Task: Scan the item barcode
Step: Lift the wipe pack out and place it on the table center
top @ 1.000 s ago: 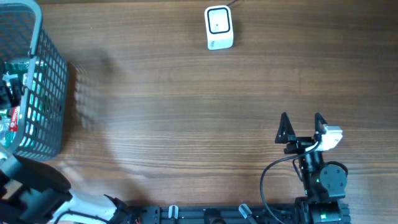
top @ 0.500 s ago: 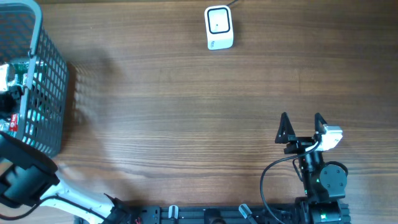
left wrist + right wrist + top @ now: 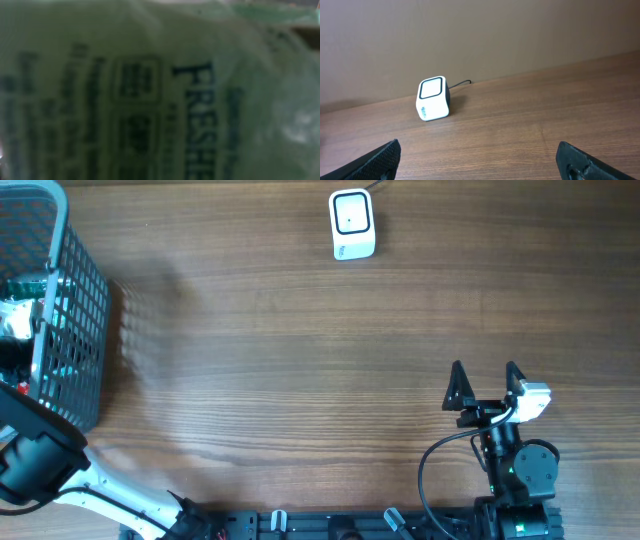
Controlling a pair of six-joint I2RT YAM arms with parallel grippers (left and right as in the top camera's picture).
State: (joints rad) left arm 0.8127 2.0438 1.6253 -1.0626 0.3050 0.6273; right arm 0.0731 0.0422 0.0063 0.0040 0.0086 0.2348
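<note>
Jaws of the right gripper [image 3: 485, 370] gape empty; the left gripper's, unseen, stand wide, close to a green packet [image 3: 150, 90] in the basket [image 3: 85, 310]. It looks light, soft and slippery: pinch a sealed edge. One basket, one scanner [image 3: 352, 224]; packets inside too jumbled to count.

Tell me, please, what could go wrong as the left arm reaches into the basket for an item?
1. The left wrist view shows only a blurred green package, so the grasp is nearly blind and may miss or pinch loose film.
2. The left arm sits close by the wire basket; lifting out could snag and drag it.
3. The scanner stands far across the table; a weak grip could drop the item en route.
</note>
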